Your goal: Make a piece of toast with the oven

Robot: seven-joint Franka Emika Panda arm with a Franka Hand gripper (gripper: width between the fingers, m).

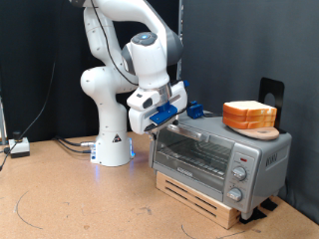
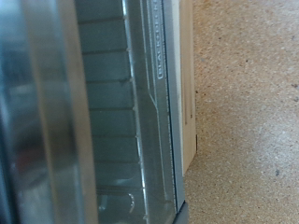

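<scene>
The oven (image 1: 221, 157) is a silver-grey box with a glass door, a bar handle along the door's top edge and a column of round knobs at the exterior view's right; it stands on a low wooden crate (image 1: 199, 196) on the brown table (image 1: 70, 199), door shut. On its roof lies a pile of bread slices (image 1: 249, 117), tan crust and pale sides, on a small board; no one slice can be told apart as the toast. The pincer (image 1: 175, 116) sits at the oven's upper corner at the exterior view's left, by the handle, but whether its fingers are spread or pressed together I cannot tell. The wrist view is blurred: only the glass door (image 2: 112, 112), its handle, a silver frame edge, the wooden crate and speckled table (image 2: 248, 112) show, no fingers.
</scene>
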